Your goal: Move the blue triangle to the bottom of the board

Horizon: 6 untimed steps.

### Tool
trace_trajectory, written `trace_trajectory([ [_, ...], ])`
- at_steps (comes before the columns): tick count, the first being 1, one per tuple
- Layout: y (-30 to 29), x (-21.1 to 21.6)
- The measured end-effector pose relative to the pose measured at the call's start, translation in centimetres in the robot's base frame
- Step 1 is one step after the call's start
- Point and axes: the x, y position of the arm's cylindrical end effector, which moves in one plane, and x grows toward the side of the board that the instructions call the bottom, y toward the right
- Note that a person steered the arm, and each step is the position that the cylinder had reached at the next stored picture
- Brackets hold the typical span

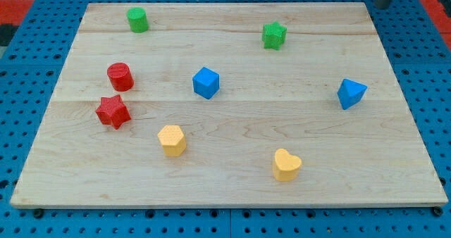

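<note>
a: while you log this frame, note that the blue triangle (351, 93) sits near the view's right edge of the wooden board (232, 189), about mid-height, well apart from every other block.

b: and the rod?

a: you get only a dark stub at the view's top right corner, off the board. my tip (381, 5) looks to end there, though the crop makes that uncertain. it is well above the blue triangle and touches nothing. this arm carries no gripper, so you have no jaws to record as apart or together.

b: other blocks?

a: you can list a blue cube (206, 82) near the centre, a green cylinder (137, 19) at the top left, and a green star (274, 35) at the top, right of centre. a red cylinder (120, 77) stands at the left with a red star (113, 111) just below it, close but apart. a yellow block (172, 140), roughly hexagonal, lies left of centre toward the bottom, and a yellow heart (286, 165) lies right of centre near the bottom.

b: support?

a: the board rests on a blue pegboard bench (21, 69).
</note>
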Motion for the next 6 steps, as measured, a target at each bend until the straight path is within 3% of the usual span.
trace_trajectory([
  [2,-1.8,6.1],
  [4,-10.0,8.6],
  [6,-11.4,13.5],
])
